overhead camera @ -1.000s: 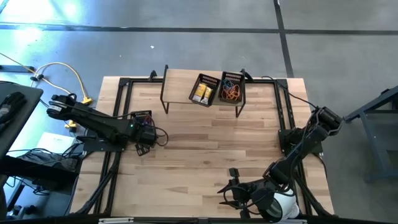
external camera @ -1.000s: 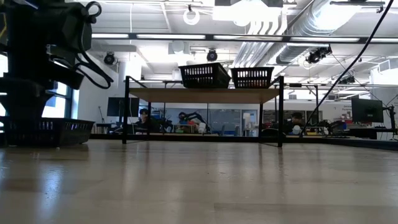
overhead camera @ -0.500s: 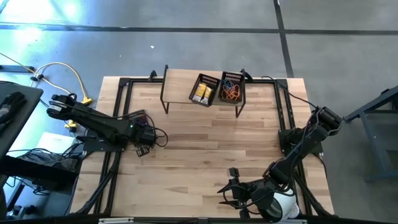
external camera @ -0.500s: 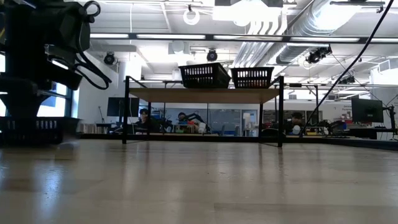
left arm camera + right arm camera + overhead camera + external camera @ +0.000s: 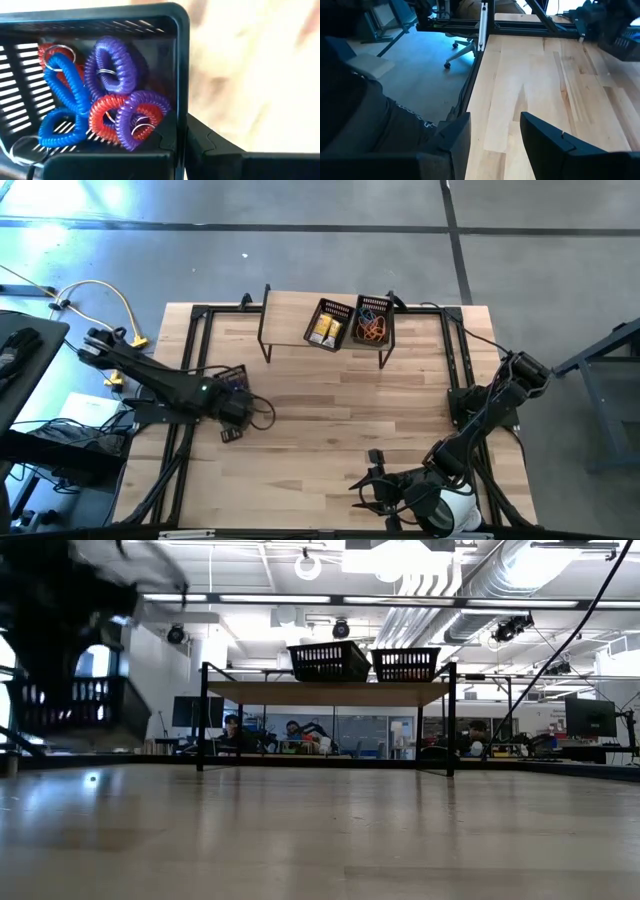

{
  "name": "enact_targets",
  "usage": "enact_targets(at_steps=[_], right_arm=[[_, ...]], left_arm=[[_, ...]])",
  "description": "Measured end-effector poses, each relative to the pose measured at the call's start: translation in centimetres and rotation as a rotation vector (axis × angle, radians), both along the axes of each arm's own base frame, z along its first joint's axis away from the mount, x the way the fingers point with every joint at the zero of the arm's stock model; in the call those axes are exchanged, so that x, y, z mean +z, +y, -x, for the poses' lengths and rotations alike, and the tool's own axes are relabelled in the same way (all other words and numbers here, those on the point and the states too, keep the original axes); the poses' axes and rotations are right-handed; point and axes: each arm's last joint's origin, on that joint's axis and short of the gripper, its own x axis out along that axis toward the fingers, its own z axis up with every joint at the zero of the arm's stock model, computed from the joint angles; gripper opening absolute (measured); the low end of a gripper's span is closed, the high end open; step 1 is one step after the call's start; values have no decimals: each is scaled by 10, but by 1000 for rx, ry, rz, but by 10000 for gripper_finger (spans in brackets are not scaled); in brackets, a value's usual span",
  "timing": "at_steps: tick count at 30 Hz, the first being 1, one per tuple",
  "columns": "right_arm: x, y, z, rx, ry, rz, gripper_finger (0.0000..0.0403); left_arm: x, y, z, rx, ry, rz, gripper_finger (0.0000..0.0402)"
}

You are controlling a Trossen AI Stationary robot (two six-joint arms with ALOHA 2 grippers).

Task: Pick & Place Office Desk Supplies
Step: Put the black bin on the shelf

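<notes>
Wooden desk (image 5: 330,410), workshop room behind. My left arm stretched low over desk's left side; left jaws (image 5: 181,142) clamped on wall of black mesh basket (image 5: 177,60), basket raised off desk, tilted. Purple, blue, red coil loops (image 5: 107,102) inside basket, just beside jaws. My right jaws (image 5: 492,137) parted, empty, near desk's front edge.

two baskets (image 5: 348,325) on shelf (image 5: 285,320), table's far edge | third basket (image 5: 232,383) left | white object (image 5: 457,511) near-right
</notes>
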Motion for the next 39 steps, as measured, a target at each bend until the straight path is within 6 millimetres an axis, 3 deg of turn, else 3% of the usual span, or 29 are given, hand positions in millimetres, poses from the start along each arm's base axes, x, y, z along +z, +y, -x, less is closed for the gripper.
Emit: enact_targets(at_steps=[10,16,22,28,34,39], right_arm=[[0,0,0,-13,7,-28,160],[0,0,0,-29,14,-61,160],[0,0,0,-60,13,-95,160],[1,-2,-1,-94,-21,-31,160],[1,-5,-4,-116,-18,-52,160],[1,-6,-4,-131,-13,-84,160]], left_arm=[[82,-43,-7,-377,-277,-18,2],[122,-47,-8,-560,-412,-153,1],[154,-25,-17,-601,-468,-342,1],[168,12,-36,-551,-478,-560,1],[166,55,-50,-478,-382,-656,1],[150,89,-70,-429,-274,-613,1]])
